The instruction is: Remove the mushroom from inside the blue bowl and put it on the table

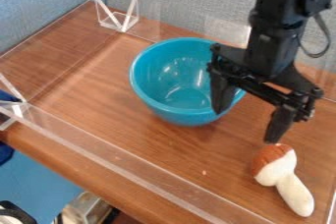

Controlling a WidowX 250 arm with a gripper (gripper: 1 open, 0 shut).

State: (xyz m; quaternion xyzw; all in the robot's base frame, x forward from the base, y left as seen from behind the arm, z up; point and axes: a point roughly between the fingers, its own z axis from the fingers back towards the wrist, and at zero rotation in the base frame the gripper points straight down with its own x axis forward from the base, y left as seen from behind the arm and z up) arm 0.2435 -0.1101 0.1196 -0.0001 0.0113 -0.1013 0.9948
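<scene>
Acrylic walls (79,135) edge the table (79,71) on my left and front, with a clear triangular bracket (116,16) standing at the far corner. Moving right, I see the blue bowl (164,85) sitting upright on the wood, its glossy inside showing nothing in it from my angle. Just past its right rim, my gripper (252,110) hangs pointing down with its two black fingers (281,123) spread wide, holding nothing. Below and right of it, the mushroom (282,176) lies on its side on the tabletop, reddish-brown cap toward the gripper, cream stem pointing at the near right corner, apart from both fingers.
</scene>
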